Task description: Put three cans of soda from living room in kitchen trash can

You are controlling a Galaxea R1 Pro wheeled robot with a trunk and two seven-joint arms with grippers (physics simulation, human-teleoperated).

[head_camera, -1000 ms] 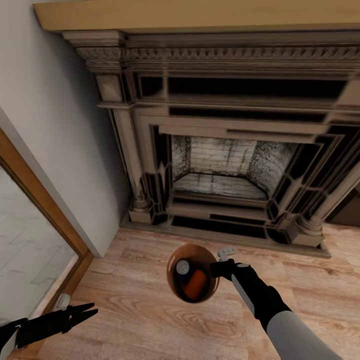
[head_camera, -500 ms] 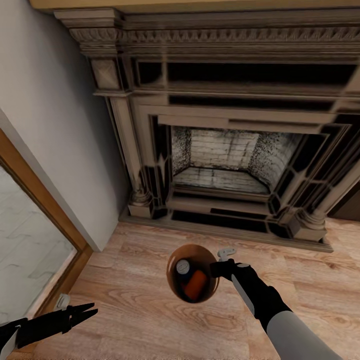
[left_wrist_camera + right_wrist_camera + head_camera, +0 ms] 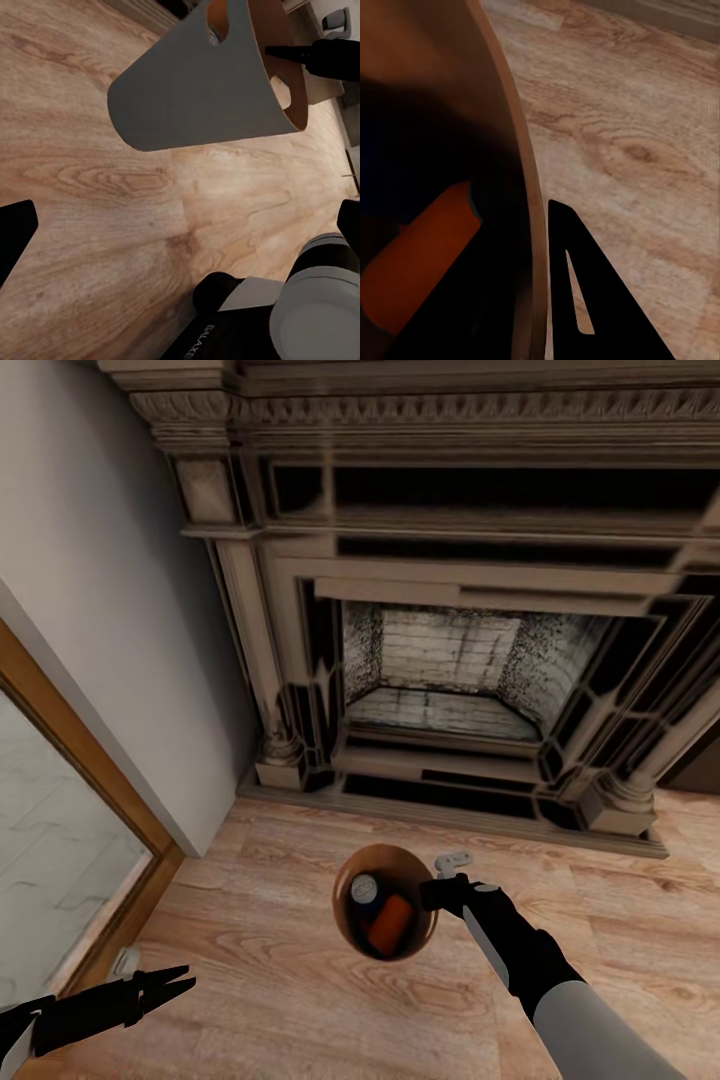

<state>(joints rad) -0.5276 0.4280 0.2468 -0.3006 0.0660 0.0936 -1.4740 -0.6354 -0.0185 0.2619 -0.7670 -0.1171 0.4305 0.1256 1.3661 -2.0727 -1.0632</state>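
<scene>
Gripping the rim of the tash can [image 3: 385, 915], the right tool [image 3: 440, 893] carries it clear of the wood floor [image 3: 280, 980], one finger [image 3: 592, 300] outside the wall; an orange can of soda [image 3: 390, 923] lies tilted inside, touching a dark blue can of soda [image 3: 365, 890]; the left tool [image 3: 165, 988] hangs empty with fingers wide open, well apart from the bin; the fireplace [image 3: 450, 660] stands ahead in the living room.
</scene>
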